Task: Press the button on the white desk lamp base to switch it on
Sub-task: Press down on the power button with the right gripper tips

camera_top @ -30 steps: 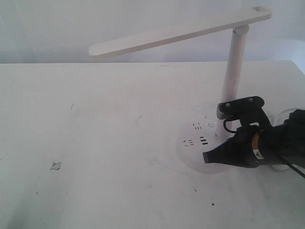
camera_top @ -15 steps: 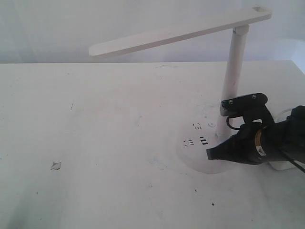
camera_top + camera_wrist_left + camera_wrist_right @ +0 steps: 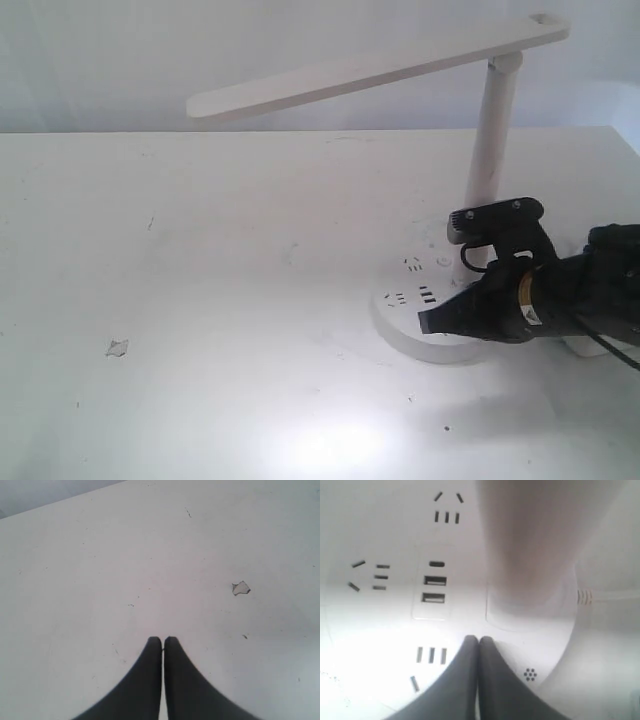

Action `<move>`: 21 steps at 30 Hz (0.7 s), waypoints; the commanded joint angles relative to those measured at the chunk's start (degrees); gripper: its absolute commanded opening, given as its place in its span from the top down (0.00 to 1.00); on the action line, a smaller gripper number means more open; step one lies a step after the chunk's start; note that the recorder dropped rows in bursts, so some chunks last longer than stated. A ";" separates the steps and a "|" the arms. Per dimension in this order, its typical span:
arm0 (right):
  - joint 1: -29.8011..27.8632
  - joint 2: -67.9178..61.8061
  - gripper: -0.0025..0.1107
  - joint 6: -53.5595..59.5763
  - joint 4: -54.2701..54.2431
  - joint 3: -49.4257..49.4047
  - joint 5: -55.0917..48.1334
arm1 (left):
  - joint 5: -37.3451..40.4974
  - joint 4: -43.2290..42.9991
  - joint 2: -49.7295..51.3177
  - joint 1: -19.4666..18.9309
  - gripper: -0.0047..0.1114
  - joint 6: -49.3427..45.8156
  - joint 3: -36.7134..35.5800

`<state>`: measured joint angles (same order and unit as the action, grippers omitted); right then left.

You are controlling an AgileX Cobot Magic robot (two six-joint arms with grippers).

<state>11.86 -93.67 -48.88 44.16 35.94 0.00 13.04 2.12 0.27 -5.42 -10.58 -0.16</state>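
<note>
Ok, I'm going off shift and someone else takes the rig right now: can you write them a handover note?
Left pincer: shut, idle over the table.
Right pincer: shut, tips down on the base.
The white desk lamp looks on: a bright pool of light lies on the table under its head.
Done, it seems: the press. Left: lift the right pincer clear of the base.

White scuffed tabletop (image 3: 200, 250), small grey chipped patch (image 3: 117, 347) toward its left, pale wall (image 3: 100, 60) behind
</note>
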 commanded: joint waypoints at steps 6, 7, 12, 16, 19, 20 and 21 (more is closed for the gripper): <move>-0.48 -0.69 0.98 0.23 0.58 0.90 0.00 | -0.16 0.37 -0.27 -0.11 0.95 0.04 0.16; -0.48 -0.69 0.98 0.23 0.58 0.90 0.00 | -0.16 0.37 -0.27 -0.11 0.95 0.04 0.16; -0.48 0.79 0.98 0.39 0.70 0.66 3.68 | -0.16 0.37 -0.27 -0.11 0.95 0.04 0.16; -0.48 4.53 0.98 0.63 0.70 0.66 6.73 | -0.16 0.37 -0.27 -0.11 0.95 0.04 0.16; -0.48 8.29 0.98 1.46 0.70 0.55 6.12 | -0.16 0.37 -0.27 -0.11 0.95 0.04 0.16; -0.48 9.83 0.98 2.06 0.70 0.19 5.74 | -0.16 0.37 -0.27 -0.11 0.95 0.04 0.16; -0.48 11.42 0.98 2.31 0.70 -0.41 5.74 | -0.16 0.37 -0.27 -0.11 0.95 0.04 0.16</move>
<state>11.60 -86.20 -47.99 44.16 36.72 5.62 13.04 2.12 0.27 -5.42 -10.58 -0.16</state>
